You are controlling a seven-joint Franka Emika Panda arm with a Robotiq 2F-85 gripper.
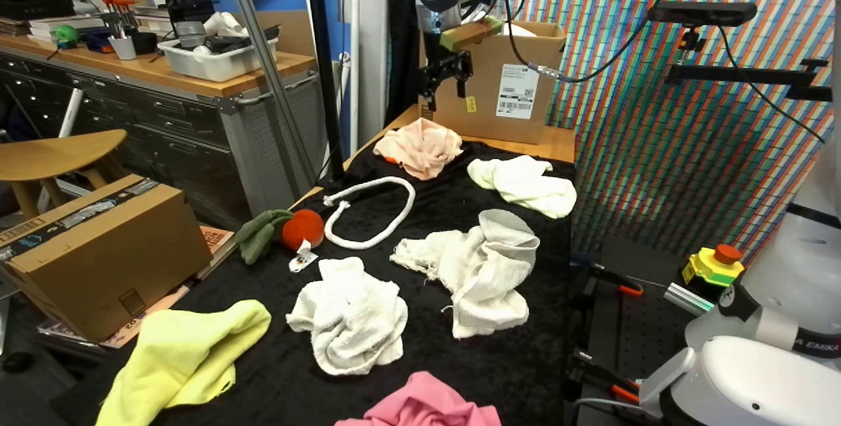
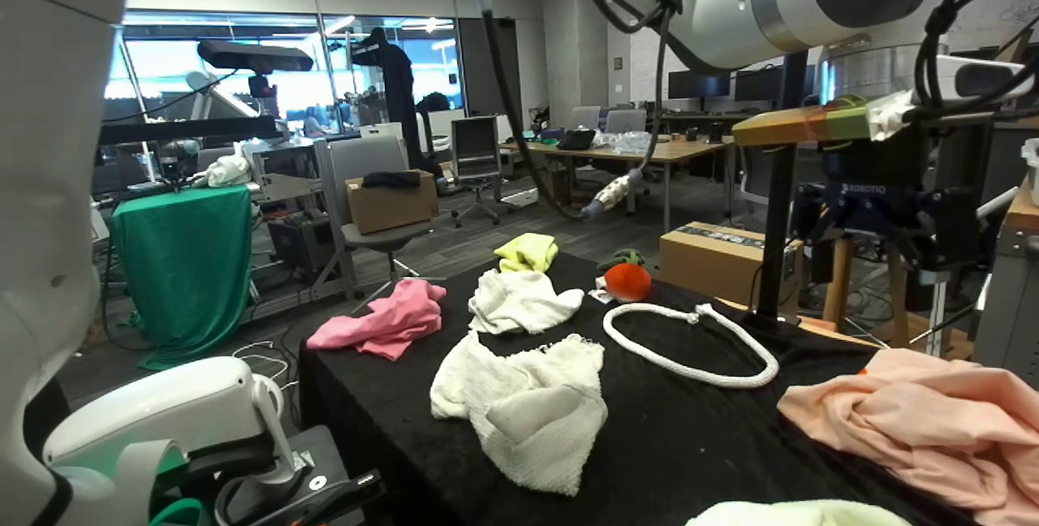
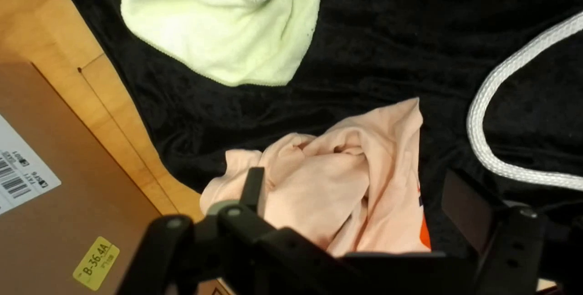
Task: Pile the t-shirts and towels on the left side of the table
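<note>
Ref = rope loop [image 1: 359, 244], lying on table [image 1: 560, 142]; directions as seen in an exterior view. Cloth A [image 1: 420, 146]: behind it, slightly right. Carton [image 1: 486, 84]: also behind, farther back. Cloth B [image 1: 522, 183]: right, slightly behind. Cloth C [image 1: 485, 268]: front-right. Cloth D [image 1: 353, 321]: near, in front. Cloth E [image 1: 184, 354]: front-left, well apart. Cloth F [image 1: 424, 407]: well in front, slightly right. Ball [image 1: 303, 227]: just left. Gripper [image 1: 445, 94]: behind and above.

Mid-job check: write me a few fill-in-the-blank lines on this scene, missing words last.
The gripper hangs above the peach cloth with its jaws ____, not shut.
Of the pink cloth and the yellow cloth, the ____ one lies nearer the arm's base.
The fabric over the table is coloured ____.
In the wrist view, the yellow sticker reads ____.
Missing words: open; pink; black; B-36.4A.
</note>
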